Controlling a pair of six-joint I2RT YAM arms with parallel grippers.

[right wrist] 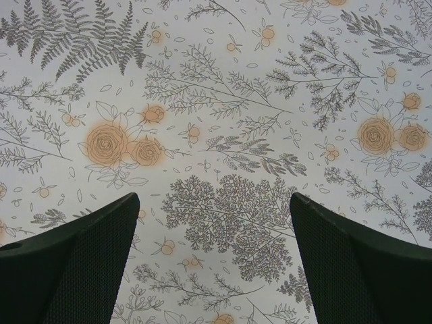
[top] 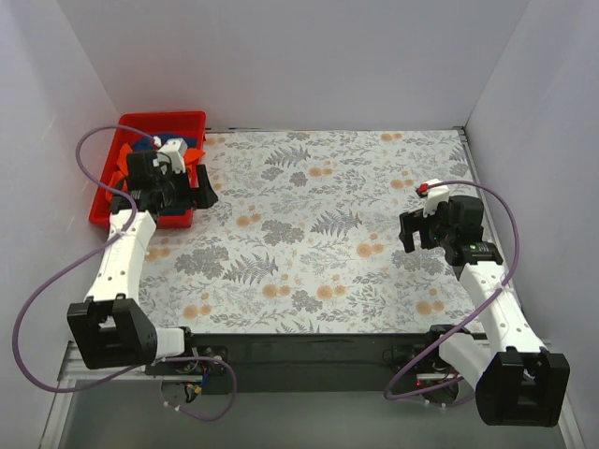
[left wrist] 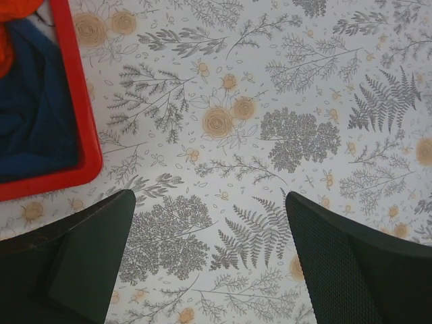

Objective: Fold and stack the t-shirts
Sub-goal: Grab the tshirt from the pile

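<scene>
Left gripper [left wrist: 209,202] and right gripper [right wrist: 214,202] hover over floral-print counter [top: 309,234], jaws spread wide, holding nothing; bright orange-red cloth t-shirt [left wrist: 13,20] and dark blue cloth t-shirt [left wrist: 34,115] lie bunched in red plastic bin [left wrist: 77,101].

Jaws spread wide above the floral surface [left wrist: 270,81]; the red bin [left wrist: 75,101] holds a blue t-shirt [left wrist: 34,115] and, seemingly, orange cloth [left wrist: 13,9].

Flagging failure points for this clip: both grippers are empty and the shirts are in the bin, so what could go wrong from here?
1. The orange shirt and blue shirt lie bunched together in the red bin, so one grab may drag out both.
2. The left gripper hangs open beside the bin's rim. A low approach could knock or shove the bin.
</scene>
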